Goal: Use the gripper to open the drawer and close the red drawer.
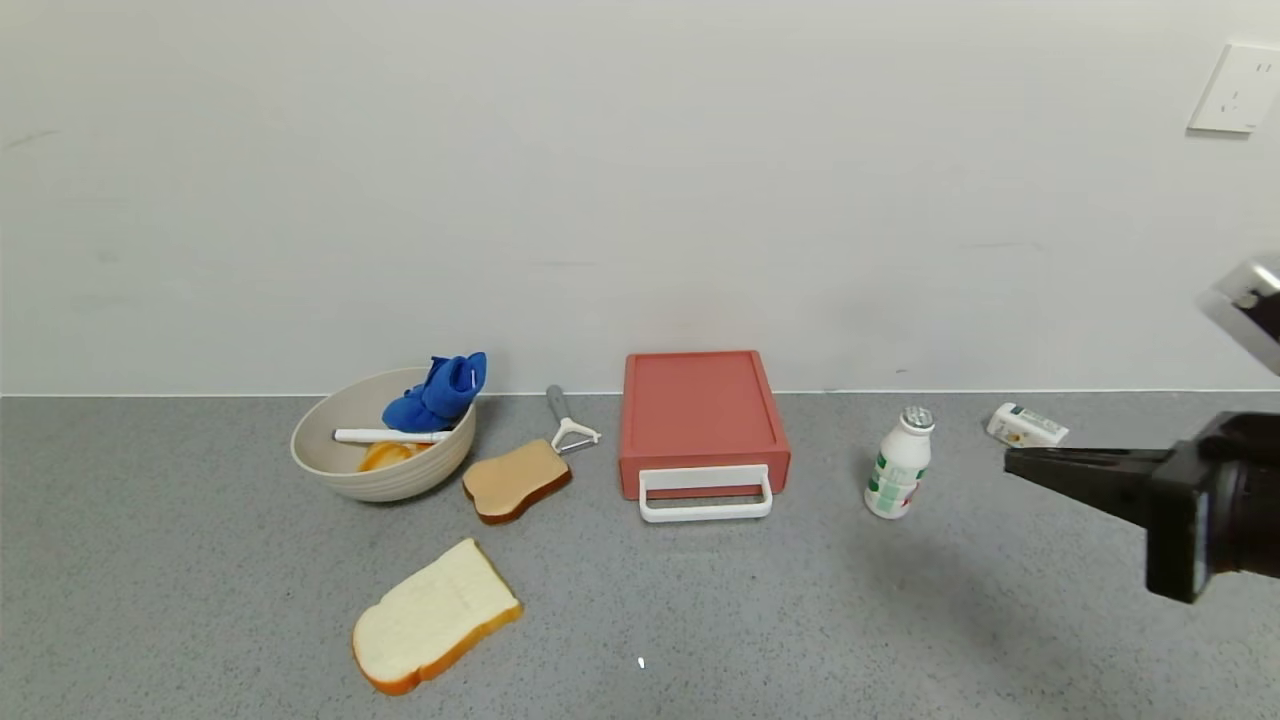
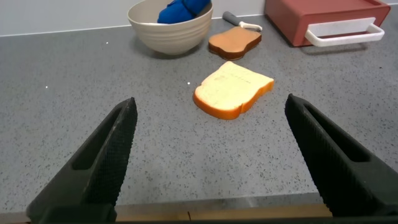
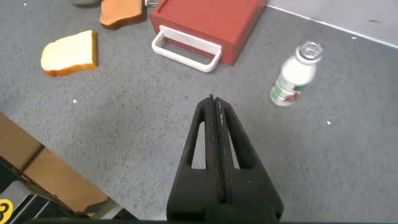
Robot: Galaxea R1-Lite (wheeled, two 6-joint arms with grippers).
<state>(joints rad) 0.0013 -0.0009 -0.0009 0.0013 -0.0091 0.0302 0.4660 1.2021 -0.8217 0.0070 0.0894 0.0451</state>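
The right arm is cut off by the head view's edge, so only its black tapered right gripper [image 1: 1015,462] and part of the wrist show; its fingers are pressed together into one wedge, holding nothing, above the speckled grey stone-look bench [image 1: 200,560]. It hangs well to the right of the low salmon-red plastic box with its red drawer [image 1: 703,423], which sits against the back of the bench by the white wall. The drawer is pushed in flush, its white loop handle [image 1: 706,493] sticking out in front. Between gripper and box stands a small white plastic bottle with green print and a foil cap [image 1: 898,463]; behind it lies a small white carton [image 1: 1026,425], its print too small to read.

The left gripper [image 2: 208,152] shows only in its own wrist view, ribbed black fingers spread wide, well above the near bench.

Left of the box lie a grey-handled peeler [image 1: 569,421], a brown bread-shaped slice [image 1: 516,481] and a pale crusted toast slice [image 1: 435,616]. A beige ribbed bowl [image 1: 385,447] holds a crumpled blue cloth [image 1: 437,392], a white stick and something orange, partly hidden.
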